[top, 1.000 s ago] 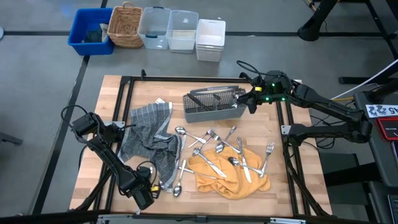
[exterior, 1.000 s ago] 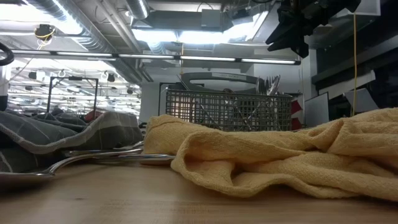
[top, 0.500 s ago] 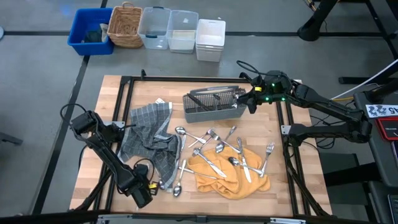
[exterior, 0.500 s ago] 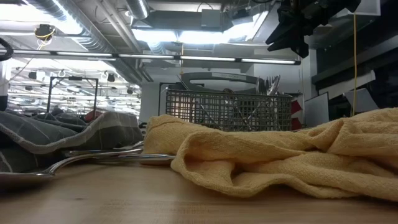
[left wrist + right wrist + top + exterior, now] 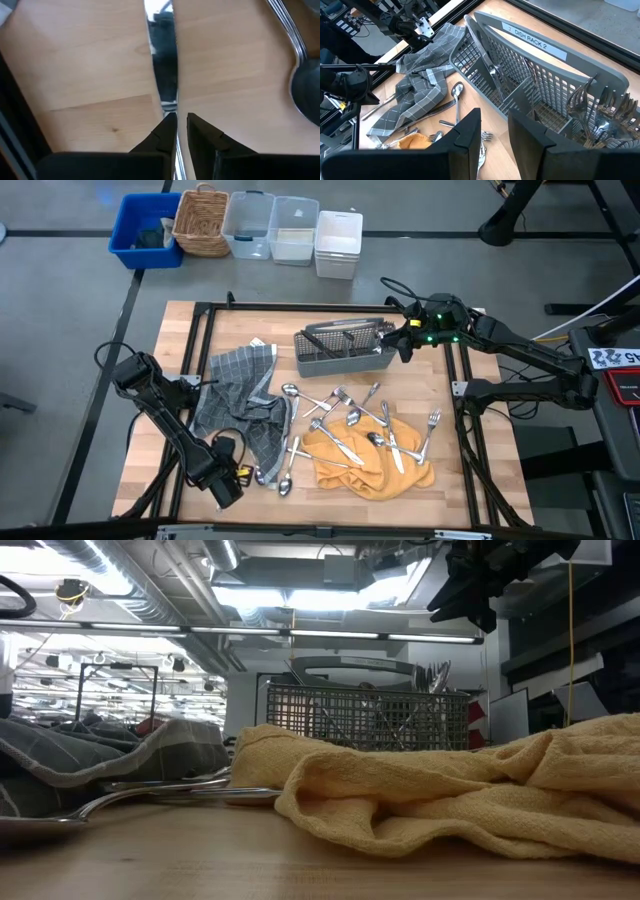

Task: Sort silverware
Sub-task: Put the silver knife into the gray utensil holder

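My left gripper [image 5: 177,131] clenches a knife [image 5: 163,60] at the table's [image 5: 480,470] near left corner, loose silverware [image 5: 350,420] beyond it between grey towel [image 5: 235,395] and yellow cloth [image 5: 365,465], my right gripper [image 5: 402,345] released beside the far caddy [image 5: 345,350].

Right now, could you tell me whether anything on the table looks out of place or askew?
Yes: the grey mesh caddy stands upright at the table's far edge, but the silverware lies scattered across the wood and the crumpled yellow towel. A grey checked cloth is bunched beside them.
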`<move>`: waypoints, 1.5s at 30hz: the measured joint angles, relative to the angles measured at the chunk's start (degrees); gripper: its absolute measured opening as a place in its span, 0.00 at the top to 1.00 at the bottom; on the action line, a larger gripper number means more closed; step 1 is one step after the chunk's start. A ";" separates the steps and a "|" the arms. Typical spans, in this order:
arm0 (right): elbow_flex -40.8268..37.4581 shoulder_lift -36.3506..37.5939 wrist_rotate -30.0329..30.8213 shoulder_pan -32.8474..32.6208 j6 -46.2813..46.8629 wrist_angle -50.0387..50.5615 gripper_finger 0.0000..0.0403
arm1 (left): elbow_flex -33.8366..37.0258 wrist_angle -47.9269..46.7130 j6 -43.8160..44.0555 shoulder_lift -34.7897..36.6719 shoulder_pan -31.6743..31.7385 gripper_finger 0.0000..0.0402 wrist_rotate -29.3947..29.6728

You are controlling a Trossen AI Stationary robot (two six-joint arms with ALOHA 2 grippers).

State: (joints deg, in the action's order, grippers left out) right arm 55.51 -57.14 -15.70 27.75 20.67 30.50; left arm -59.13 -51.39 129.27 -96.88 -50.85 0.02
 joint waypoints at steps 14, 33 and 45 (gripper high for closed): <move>0.00 0.00 0.00 0.00 0.00 0.02 0.75 | 2.33 1.96 -3.42 0.00 -0.04 0.76 -1.32; 0.00 0.00 -0.02 0.00 0.00 0.04 0.75 | 5.33 10.21 -4.78 -0.07 -0.11 0.77 -5.37; 0.00 0.00 -0.02 0.00 0.00 0.04 0.75 | 5.18 10.47 -4.89 -1.48 -0.10 0.76 -5.52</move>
State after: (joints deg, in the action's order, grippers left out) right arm 55.51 -57.14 -15.73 27.75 20.67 30.55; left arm -53.95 -40.92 124.37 -98.36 -50.95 -5.50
